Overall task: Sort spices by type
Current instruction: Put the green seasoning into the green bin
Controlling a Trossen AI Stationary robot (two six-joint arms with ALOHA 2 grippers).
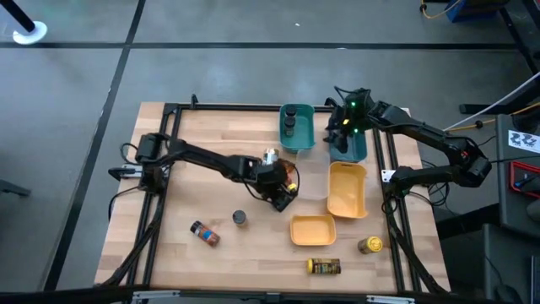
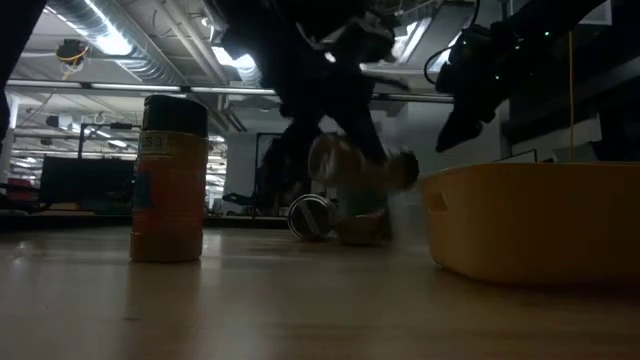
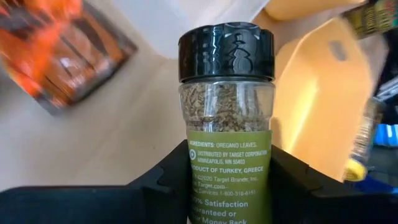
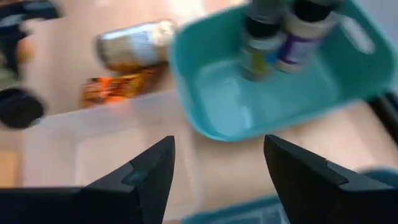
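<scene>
From the high view, the left gripper [image 1: 277, 187] sits mid-table over the orange packets [image 1: 288, 179], just left of the yellow bins [image 1: 347, 189]. The right gripper [image 1: 342, 127] hangs at the far right, by the teal bin [image 1: 296, 127] that already has two jars in it. Loose jars still lie near: one at near left [image 1: 204, 233], a dark lid [image 1: 240, 218], two at near right [image 1: 323, 267].

Low view: a tall jar [image 2: 168, 180] stands at left, and the held stuff in the middle is too blurred to read.

Left wrist view: the fingers [image 3: 155, 180] are clamped on the oregano jar [image 3: 228, 124], low on the label, so it's top-heavy. A quick swing could make it tip or slip, I think, and the packet [image 3: 59, 53] right beside it could get dragged along.

Right wrist view: that gripper [image 4: 214, 163] is spread wide and empty above a clear bin [image 4: 93, 155], with the teal bin [image 4: 205, 99] just beyond. Both arms heading for the bins could bump there.
</scene>
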